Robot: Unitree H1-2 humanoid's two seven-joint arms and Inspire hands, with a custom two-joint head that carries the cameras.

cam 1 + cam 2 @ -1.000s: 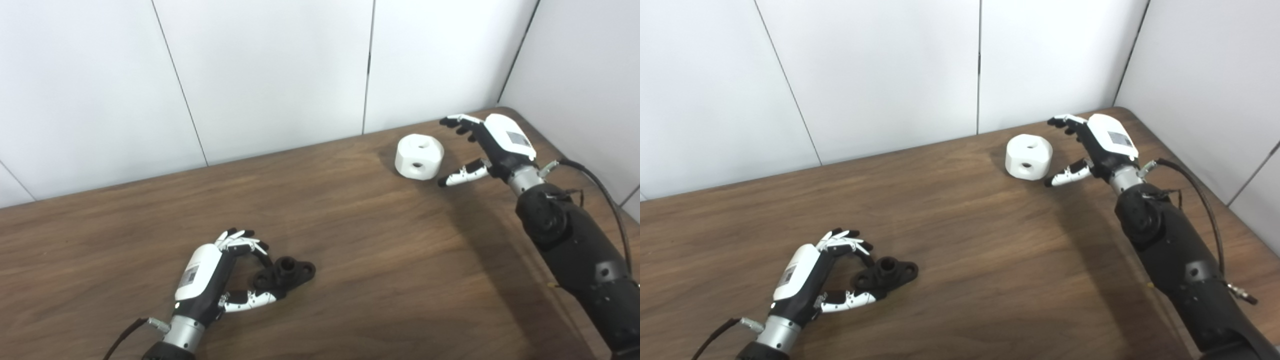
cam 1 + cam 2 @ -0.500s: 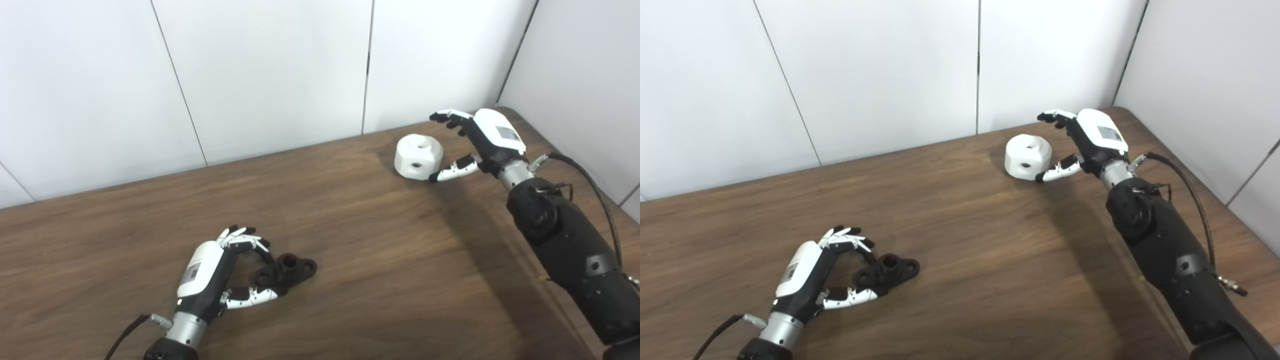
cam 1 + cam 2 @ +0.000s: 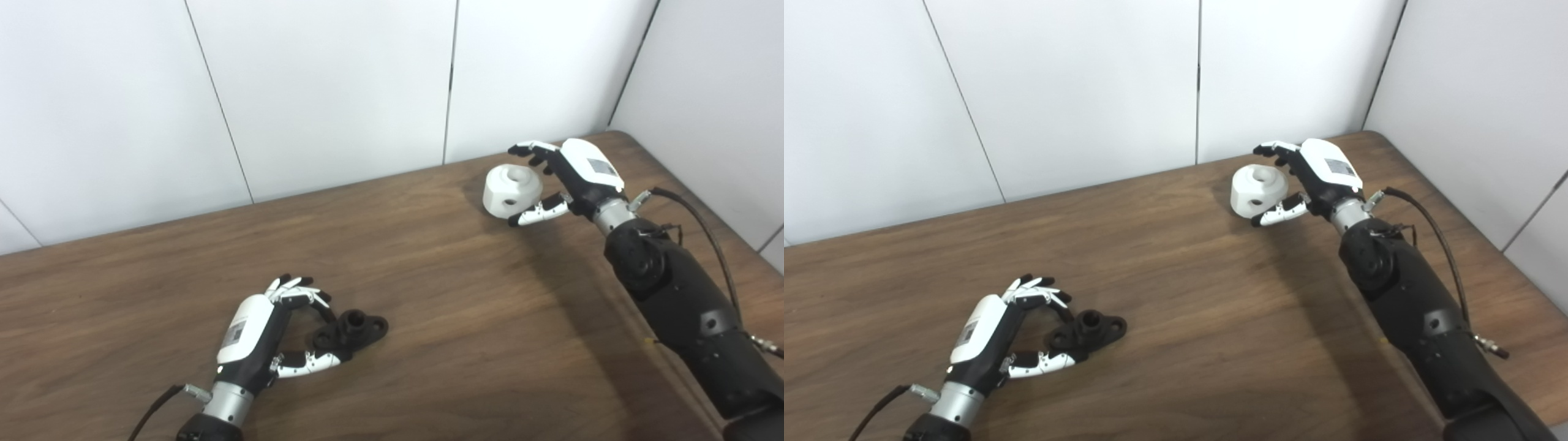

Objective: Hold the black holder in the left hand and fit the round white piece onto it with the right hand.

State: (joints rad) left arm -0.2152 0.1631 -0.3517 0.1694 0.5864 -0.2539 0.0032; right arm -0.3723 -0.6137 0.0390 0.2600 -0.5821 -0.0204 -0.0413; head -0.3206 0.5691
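The black holder (image 3: 352, 331) lies flat on the brown table (image 3: 429, 294) at the front left, its short tube pointing up. My left hand (image 3: 269, 331) rests beside it with fingers and thumb curled around its left end, touching it; the holder sits on the table. The round white piece (image 3: 511, 191) stands at the back right, with a hole on top and one in its side. My right hand (image 3: 566, 180) is open around it, fingers over its far top edge, thumb at its near side.
White wall panels (image 3: 331, 86) rise along the table's back edge and right side. The table's rounded back right corner (image 3: 618, 136) lies just behind my right hand. A black cable (image 3: 704, 214) runs from the right wrist.
My right hand has moved left and come around the white piece, fingers over its top and thumb at its near side. The left hand has stayed on the holder's end.
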